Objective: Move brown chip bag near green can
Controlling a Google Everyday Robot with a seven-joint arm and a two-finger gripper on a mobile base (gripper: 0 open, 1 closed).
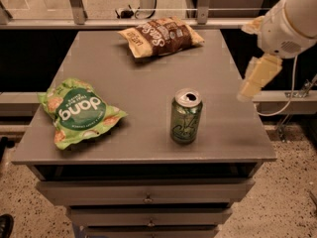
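The brown chip bag [161,36] lies flat at the far edge of the grey table [143,78], dark brown in the middle with tan ends. The green can [185,116] stands upright near the front right of the table, its silver top open. The two are well apart. My gripper [256,77] hangs pale yellow below the white arm [290,21] at the right, above the table's right edge. It is right of the bag and beyond the can, touching neither and holding nothing.
A bright green chip bag [79,111] lies at the front left of the table. Drawers [146,198] sit under the tabletop. A rail and posts [74,4] run behind the table. A cable [282,108] hangs at the right.
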